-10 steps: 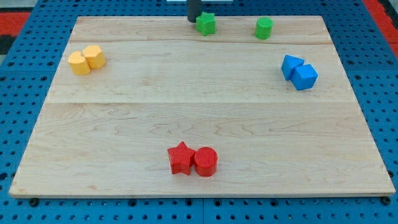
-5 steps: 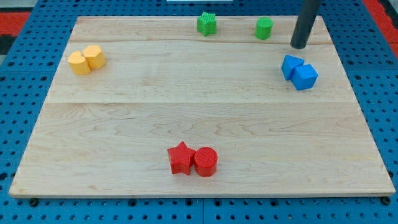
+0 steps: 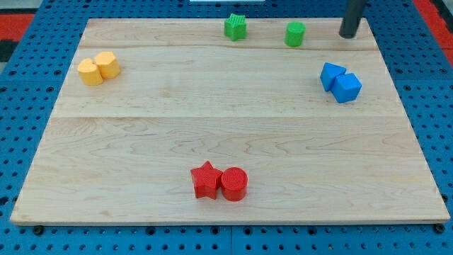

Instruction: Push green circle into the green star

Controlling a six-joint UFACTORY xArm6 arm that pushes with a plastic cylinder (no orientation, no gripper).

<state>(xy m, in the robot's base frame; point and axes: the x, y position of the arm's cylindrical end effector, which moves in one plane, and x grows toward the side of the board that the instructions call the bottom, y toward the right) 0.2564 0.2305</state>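
Note:
The green circle (image 3: 295,34) sits near the view's top edge of the wooden board, right of centre. The green star (image 3: 236,27) sits to its left, with a clear gap between them. My tip (image 3: 348,35) is at the view's top right, to the right of the green circle and apart from it.
Two blue blocks (image 3: 340,81) touch each other at the view's right. Two yellow blocks (image 3: 98,68) sit together at the left. A red star (image 3: 206,180) and a red circle (image 3: 234,184) touch near the bottom centre. The board (image 3: 226,127) lies on a blue pegboard.
My tip went from beside the green star across to the view's right, then up towards the top edge. The green circle has shifted slightly left, towards the star.

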